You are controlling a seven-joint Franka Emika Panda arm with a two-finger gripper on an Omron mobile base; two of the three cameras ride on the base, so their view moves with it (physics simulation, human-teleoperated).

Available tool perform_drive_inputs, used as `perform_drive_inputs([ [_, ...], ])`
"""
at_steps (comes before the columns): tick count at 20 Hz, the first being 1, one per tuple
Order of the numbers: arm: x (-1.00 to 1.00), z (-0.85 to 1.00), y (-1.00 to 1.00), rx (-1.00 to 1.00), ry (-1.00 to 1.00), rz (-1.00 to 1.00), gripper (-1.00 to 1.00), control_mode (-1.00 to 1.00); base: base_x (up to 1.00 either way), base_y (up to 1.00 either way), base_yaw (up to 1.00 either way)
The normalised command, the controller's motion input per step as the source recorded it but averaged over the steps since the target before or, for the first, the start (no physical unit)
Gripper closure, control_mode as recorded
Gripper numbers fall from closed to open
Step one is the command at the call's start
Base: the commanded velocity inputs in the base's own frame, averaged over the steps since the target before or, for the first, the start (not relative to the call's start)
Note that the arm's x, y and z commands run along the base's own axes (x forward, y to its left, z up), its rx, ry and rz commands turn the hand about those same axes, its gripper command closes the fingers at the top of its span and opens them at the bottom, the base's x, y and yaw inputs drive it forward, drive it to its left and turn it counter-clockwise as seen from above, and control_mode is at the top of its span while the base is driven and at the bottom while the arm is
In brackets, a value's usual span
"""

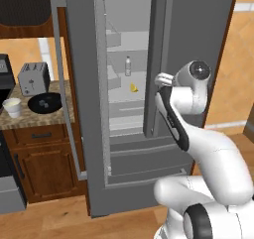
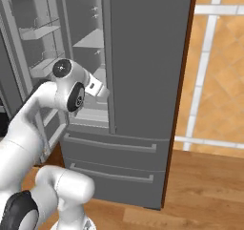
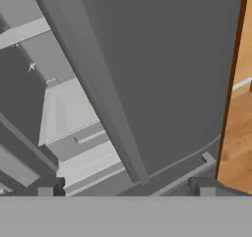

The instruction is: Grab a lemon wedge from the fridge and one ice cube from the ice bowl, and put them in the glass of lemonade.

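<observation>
Grey steel fridge [image 1: 198, 15], yellow wedge [image 1: 133, 88].

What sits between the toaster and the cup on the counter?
Nothing lies directly between the toaster and the cup in the left base view: bare counter. The black bowl sits just to the right.

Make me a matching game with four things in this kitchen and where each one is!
Things:
1. tiny bright yellow lemon wedge
2. wide shallow black ice bowl
3. small pale cream tumbler of lemonade
4. small clear bottle

Places:
A. on the stone counter, at the near left edge
B. on a fridge shelf, behind the yellow piece
C. on the counter, in front of the silver toaster
D. on a shelf inside the open grey steel fridge

Pairs: 1-D, 2-C, 3-A, 4-B
</observation>
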Motion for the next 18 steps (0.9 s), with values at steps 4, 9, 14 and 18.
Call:
perform_drive_inputs([
  [4,0.11,0.01,-0.20,0.00,0.02,0.03,-1.00,-1.00,0.00,0.00,0.00],
  [9,0.57,-0.16,-0.61,0.00,0.00,0.36,-1.00,-1.00,0.00,0.00,0.00],
  [14,0.63,-0.07,-0.07,-0.02,-0.01,0.24,-1.00,-1.00,0.00,0.00,0.00],
  [18,0.79,0.00,0.08,-0.04,-0.06,0.00,-1.00,-1.00,0.00,0.00,0.00],
])
